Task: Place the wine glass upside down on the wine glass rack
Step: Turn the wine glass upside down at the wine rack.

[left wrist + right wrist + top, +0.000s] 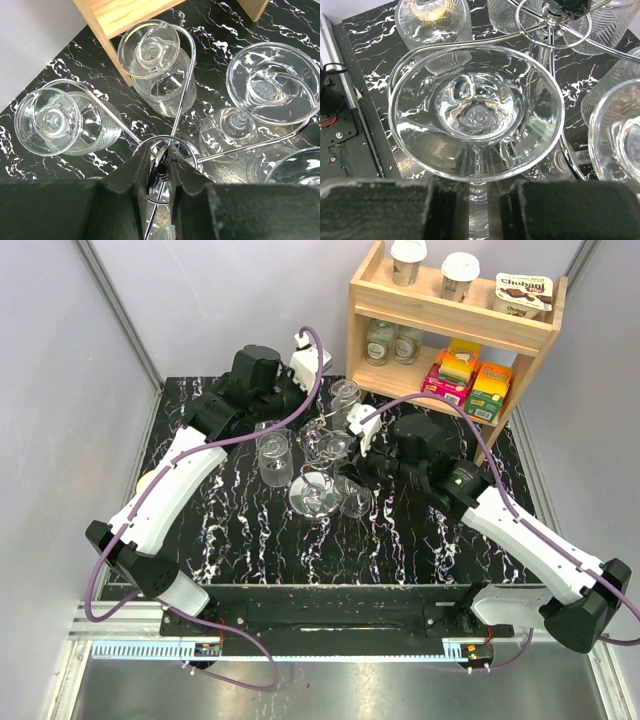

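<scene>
My right pincer [475, 194] pinches narrowly the stem of the wine glass [475, 112], foot up, its far edge against a curled arm of the wine glass rack [186, 90]. My left pincer [160, 156] clamps the rack's top loop. Hung glasses [150, 50] crowd close around.

You've got a black table top [250, 540], white-veined like marble. Pale grey walls [200, 300] behind and at both sides. Two-tier wooden shelf unit [450, 320] stands at the far right corner. Even light.

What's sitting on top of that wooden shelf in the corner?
A white cup, a second cup and a printed tub stand on the wooden shelf. Their contents cannot be seen.
</scene>
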